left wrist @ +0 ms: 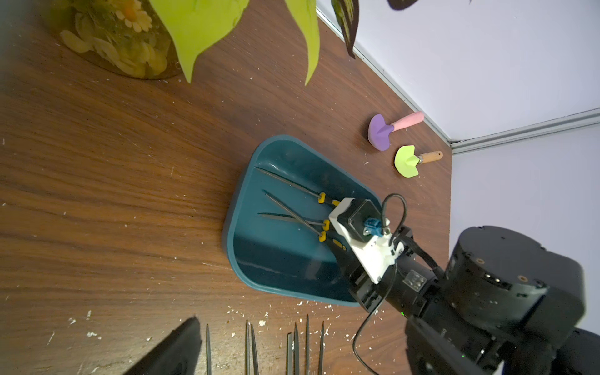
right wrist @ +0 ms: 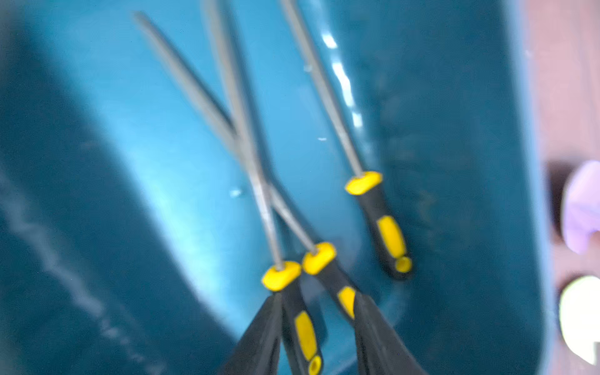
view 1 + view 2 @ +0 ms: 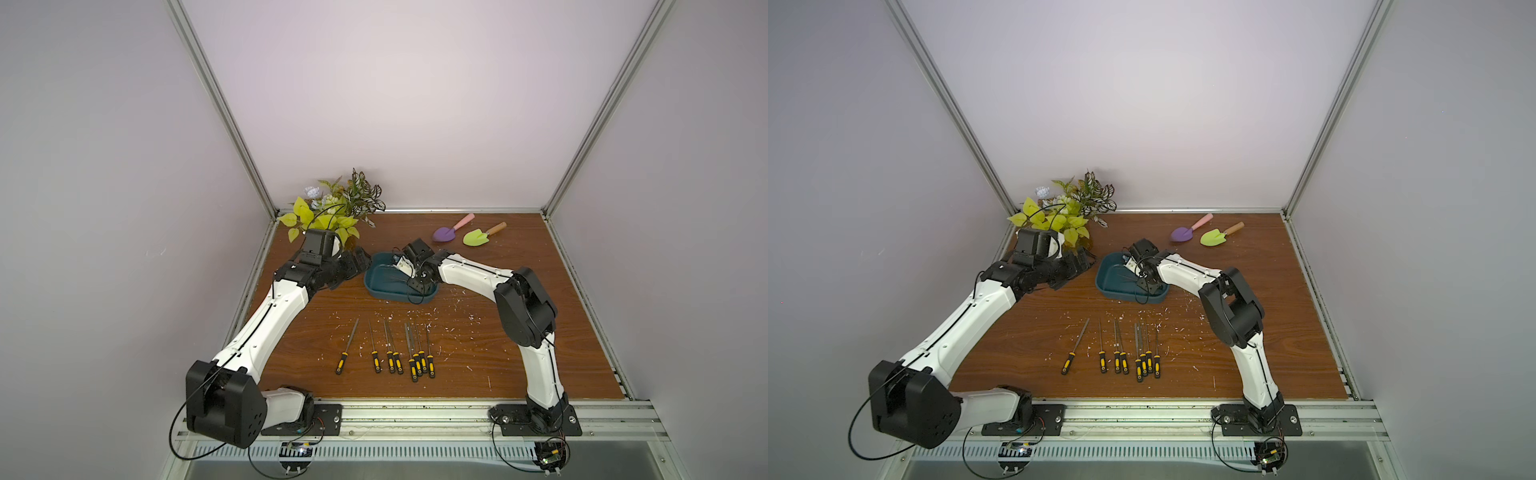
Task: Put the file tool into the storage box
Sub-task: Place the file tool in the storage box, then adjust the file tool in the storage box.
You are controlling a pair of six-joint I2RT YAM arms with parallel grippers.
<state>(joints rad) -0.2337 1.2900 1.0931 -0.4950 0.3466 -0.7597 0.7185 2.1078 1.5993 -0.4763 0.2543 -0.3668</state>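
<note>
Right gripper (image 3: 407,277) down inside storage box (image 3: 378,291), a glossy teal plastic tub with rounded corners. Left gripper (image 3: 356,266) just beside it, jaws unreadable. Left wrist: three files (image 1: 292,220) in the box, thin grey shafts, two crossed. Right wrist, blurry: fingers (image 2: 256,337) spread, one black-yellow handle (image 2: 303,328) between them, gap on one side.

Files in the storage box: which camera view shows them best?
The right wrist view: the three files fill the frame inside the storage box, all three handles visible, two shafts crossed, though blurred. The left wrist view shows them sharper, handles partly hidden. In both top views they are only thin dark lines.
</note>
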